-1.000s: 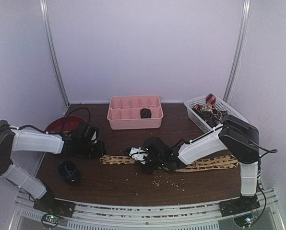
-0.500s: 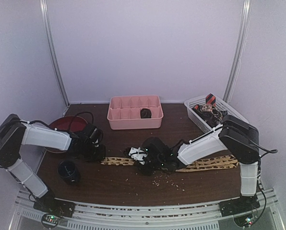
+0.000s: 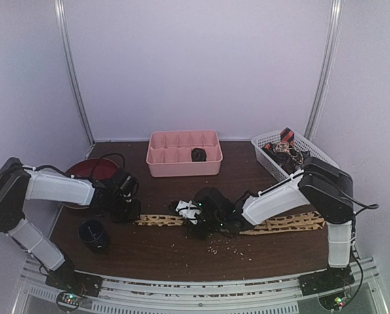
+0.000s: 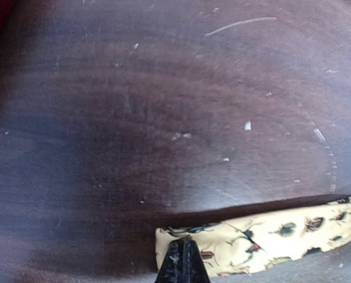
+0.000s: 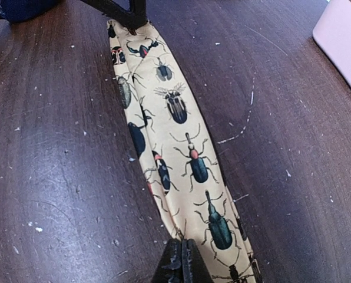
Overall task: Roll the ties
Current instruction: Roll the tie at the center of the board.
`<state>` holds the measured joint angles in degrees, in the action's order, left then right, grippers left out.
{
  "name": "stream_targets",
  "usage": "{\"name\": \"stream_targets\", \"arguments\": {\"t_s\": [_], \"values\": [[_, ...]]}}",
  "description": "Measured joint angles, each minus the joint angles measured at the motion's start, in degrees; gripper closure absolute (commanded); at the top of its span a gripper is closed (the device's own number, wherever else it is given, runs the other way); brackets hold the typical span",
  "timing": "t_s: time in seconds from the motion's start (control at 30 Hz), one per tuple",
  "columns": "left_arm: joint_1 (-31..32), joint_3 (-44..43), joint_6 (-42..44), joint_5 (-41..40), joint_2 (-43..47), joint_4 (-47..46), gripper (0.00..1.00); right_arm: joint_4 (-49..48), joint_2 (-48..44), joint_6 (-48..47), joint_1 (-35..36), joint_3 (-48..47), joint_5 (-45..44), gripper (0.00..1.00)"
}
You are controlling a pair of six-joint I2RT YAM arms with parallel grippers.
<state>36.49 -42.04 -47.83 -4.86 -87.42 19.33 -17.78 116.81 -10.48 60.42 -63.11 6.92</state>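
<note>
Two pinches hold the tan tie: left gripper closed on its end, right gripper closed midway. Frame edges crop my fingertips; overhead, my right arm hides the middle.

The tan tie lies flat, one end at the left gripper jaws, running on beneath the right gripper jaws.

Soft even light; tie blurred in left wrist view.
</note>
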Motion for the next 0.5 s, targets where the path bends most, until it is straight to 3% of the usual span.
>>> {"name": "stream_targets", "arguments": {"t_s": [0.27, 0.5], "values": [[0.00, 0.74, -0.02, -0.09, -0.44, -1.31, 1.00, 0.15, 0.00, 0.42, 0.00, -0.02, 0.44, 0.88], [0.00, -0.37, 2.62, -0.09, -0.39, 0.76, 1.00, 2.10, -0.02, 1.05, -0.04, -0.94, 3.39, 0.75]]}}
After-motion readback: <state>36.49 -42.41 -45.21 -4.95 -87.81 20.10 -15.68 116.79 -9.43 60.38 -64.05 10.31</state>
